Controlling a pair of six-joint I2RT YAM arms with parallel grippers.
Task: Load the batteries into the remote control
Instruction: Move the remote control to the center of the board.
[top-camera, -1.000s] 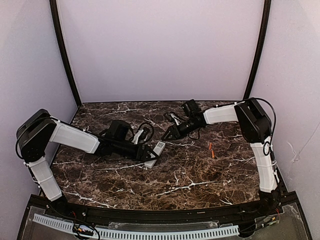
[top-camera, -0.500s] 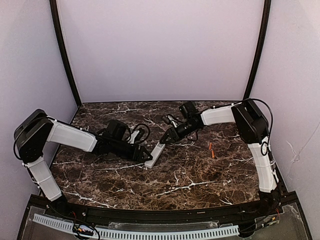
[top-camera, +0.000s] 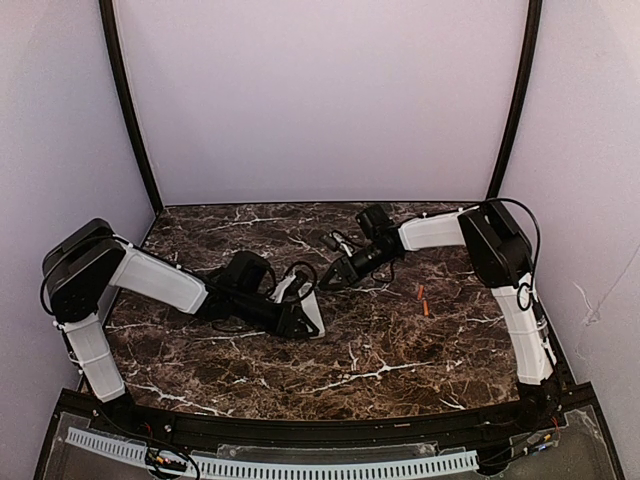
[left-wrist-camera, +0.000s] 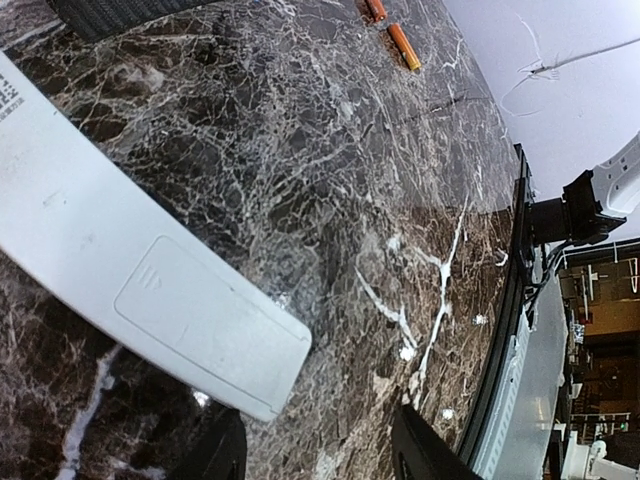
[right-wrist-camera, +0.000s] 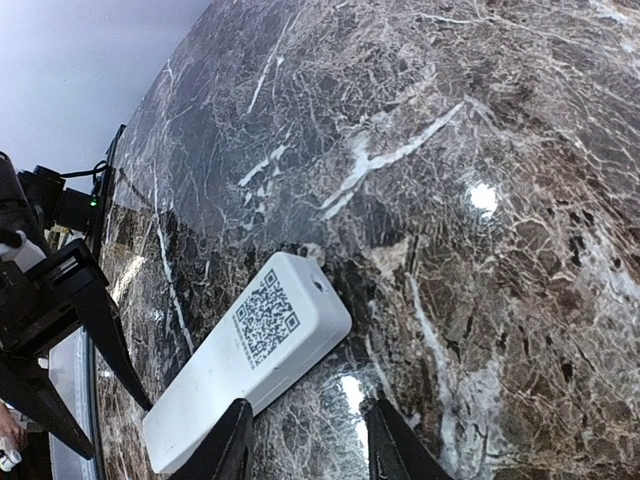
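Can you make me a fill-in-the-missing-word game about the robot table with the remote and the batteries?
1. The remote control is coloured ____.
2. You can count ____ orange batteries on the table.
3. Seen from above, the batteries lie to the ____ of the remote control.
4. The sticker on the remote control shows a QR ____.
Missing words: white, two, right, code.

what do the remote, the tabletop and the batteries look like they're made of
Remote control: likely matte white plastic, with a moulded battery-cover seam. Table: dark marble-look surface with white veins, glossy, reflecting lights; real stone or laminate, cannot tell. Batteries: orange-red casing, material too small to tell.
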